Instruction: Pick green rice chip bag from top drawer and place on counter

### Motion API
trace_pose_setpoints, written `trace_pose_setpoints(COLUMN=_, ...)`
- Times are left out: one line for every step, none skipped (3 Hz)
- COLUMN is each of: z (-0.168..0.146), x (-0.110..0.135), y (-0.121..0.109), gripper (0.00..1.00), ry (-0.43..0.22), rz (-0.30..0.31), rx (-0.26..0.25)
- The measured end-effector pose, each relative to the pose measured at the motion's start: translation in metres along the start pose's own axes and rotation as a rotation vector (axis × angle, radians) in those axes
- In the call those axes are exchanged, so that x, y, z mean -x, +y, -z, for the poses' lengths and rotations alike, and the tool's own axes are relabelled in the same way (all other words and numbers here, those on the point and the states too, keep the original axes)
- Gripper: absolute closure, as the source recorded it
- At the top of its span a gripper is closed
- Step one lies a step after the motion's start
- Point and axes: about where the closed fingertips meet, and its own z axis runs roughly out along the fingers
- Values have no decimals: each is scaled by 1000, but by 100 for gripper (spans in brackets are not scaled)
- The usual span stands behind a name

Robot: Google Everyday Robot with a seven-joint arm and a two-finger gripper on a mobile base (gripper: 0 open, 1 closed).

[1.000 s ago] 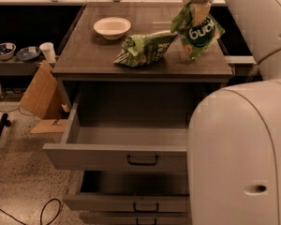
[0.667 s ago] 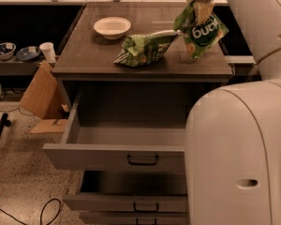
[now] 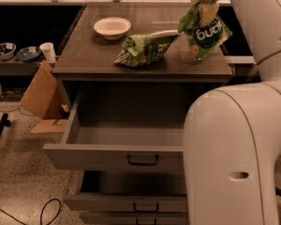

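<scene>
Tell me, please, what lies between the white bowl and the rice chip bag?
Camera view: a darker green bag on the counter. The gripper, top right, holds the chip bag.

1. The arm (image 3: 260,27) is cased in smooth, glossy cream-white shells with rounded edges.
2. The big near shell at the right carries one small dark oval recess and a thin curved seam line.
3. The far segment shows two small dark round holes. A narrow groove parts it from the next segment.
4. The pincer (image 3: 203,11), far right above the worktop (image 3: 84,60), has a pale grey rounded body.
</scene>
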Motion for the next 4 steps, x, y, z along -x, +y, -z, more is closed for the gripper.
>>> trace_pose_setpoints(z=-1, x=-1, y=1, gripper=27, ry=-7, rz=1, rx=3)
trace_pose_setpoints(z=0, x=-2, y=2, gripper=4, ry=-17, rz=7, rx=1)
trace_pose_setpoints(z=0, x=-2, y=2, gripper=0, ry=-17, rz=7, rx=1)
trace_pose_setpoints(z=0, x=-2, y=2, gripper=0, ry=-17, rz=7, rx=1)
